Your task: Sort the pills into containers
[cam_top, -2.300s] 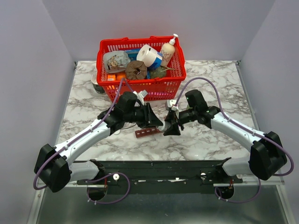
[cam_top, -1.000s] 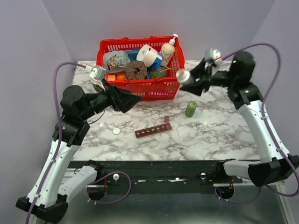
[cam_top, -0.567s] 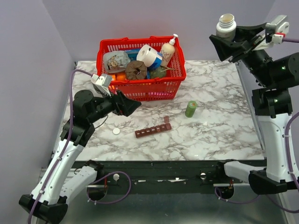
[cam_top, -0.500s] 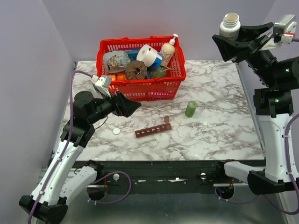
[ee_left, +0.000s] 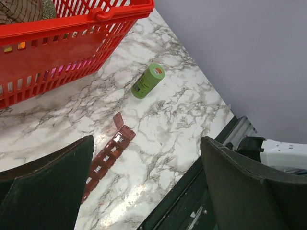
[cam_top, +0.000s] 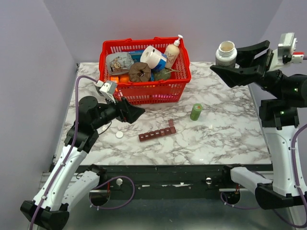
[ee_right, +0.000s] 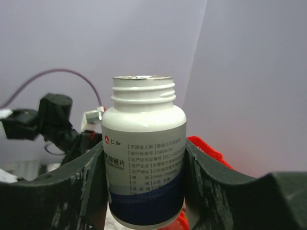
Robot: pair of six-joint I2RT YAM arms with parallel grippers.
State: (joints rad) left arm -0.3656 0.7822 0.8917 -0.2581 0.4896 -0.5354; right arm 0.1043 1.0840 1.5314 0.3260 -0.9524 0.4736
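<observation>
Up from its place two seconds ago, your right tool (cam_top: pixel 229 61) now carries the white pill bottle (ee_right: pixel 144 158) higher, above the tabletop's (cam_top: pixel 216 139) far right corner. Its two fingers clamp the labelled lower body, and the bottle stands upright with no cap. Your left tool (cam_top: pixel 135 112) has moved up and to the side. It hangs spread wide and empty just in front of the red mesh basket (cam_top: pixel 144 43).

The bottle looks like rigid, smooth plastic, probably light. Your hold low on the body suits pouring, but tilt slowly, since loose pills would come in a rush. You cannot see any pills from here.

The dark-red pill organiser (cam_top: pixel 157 133) lies flat on the tabletop, well apart from the bottle, with the lid at one end flipped up. It is likely thin and light and should slide easily, so pin one end with your left tool. A green bottle (cam_top: pixel 196 111) stands upright nearby, and a small white disc (cam_top: pixel 119 135), perhaps the cap, rests to the organiser's left.
</observation>
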